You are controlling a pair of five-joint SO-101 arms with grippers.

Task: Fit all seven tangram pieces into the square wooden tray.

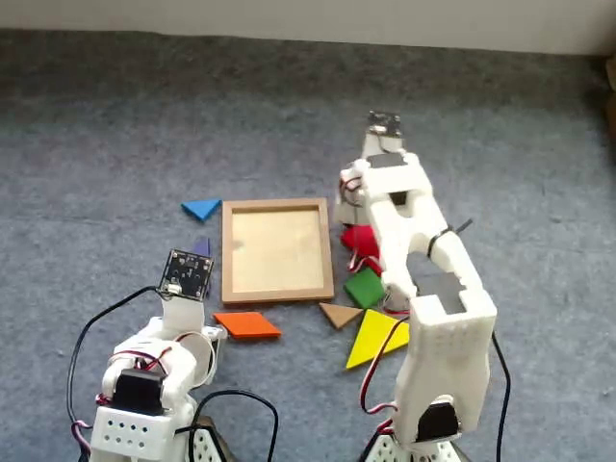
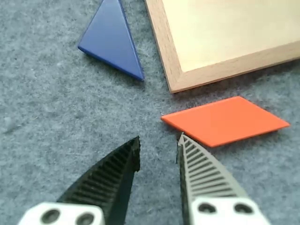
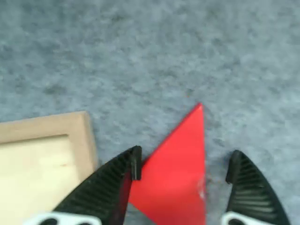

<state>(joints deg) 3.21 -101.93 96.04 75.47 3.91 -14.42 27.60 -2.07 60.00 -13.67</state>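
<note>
The square wooden tray (image 1: pixel 276 291) lies empty mid-table. Around it lie a light blue triangle (image 1: pixel 201 207), a dark blue triangle (image 2: pixel 111 40), an orange parallelogram (image 2: pixel 225 121), a brown triangle (image 1: pixel 339 313), a yellow triangle (image 1: pixel 375 337), a green square (image 1: pixel 365 287) and a red triangle (image 3: pixel 180 173). My right gripper (image 3: pixel 185 157) is open and low over the red triangle, one finger at each side of it, just off the tray's corner (image 3: pixel 86 131). My left gripper (image 2: pixel 158 140) is open over bare carpet, its light fingertip (image 2: pixel 183 140) close to the orange parallelogram's tip.
Grey carpet covers the table. The right arm (image 1: pixel 423 279) stretches over the green square and the yellow triangle. The left arm (image 1: pixel 159 375) sits at the near left, with its cables trailing beside it. A pale wall edge runs along the far side.
</note>
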